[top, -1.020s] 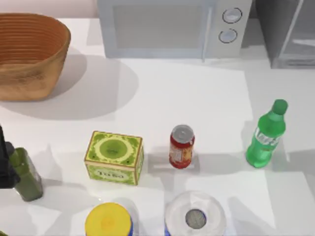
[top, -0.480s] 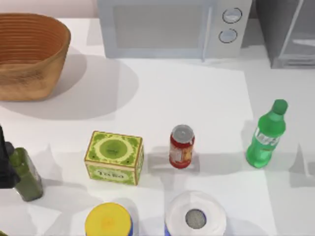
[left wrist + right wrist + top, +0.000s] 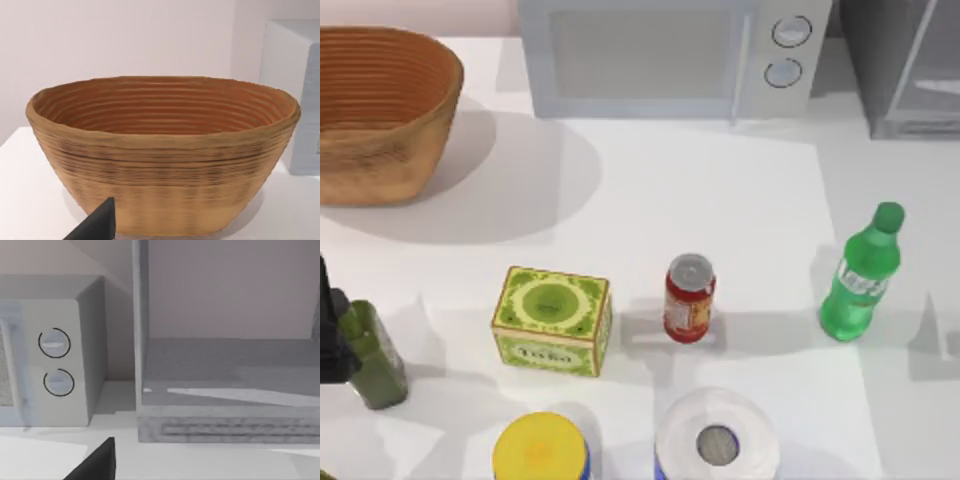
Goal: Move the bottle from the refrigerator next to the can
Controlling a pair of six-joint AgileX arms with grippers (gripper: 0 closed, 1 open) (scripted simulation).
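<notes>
Now the bottle [image 3: 861,285] stands upright on the worktop [image 3: 720,200], cap up, right of the can [image 3: 689,298] with a clear gap between, in front of the refrigerator [image 3: 905,65]. Nothing grips it. Whether either arm's fingers are open, I cannot tell; one dark tip [image 3: 95,465] faces the refrigerator's open compartment.

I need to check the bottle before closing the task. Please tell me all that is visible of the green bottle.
The bottle is bright green translucent plastic with a green screw cap and a pale label band around its middle. It stands upright on the white table, out of the refrigerator, to the right of the can with a clear gap between them. Nothing touches it but the table.
</notes>
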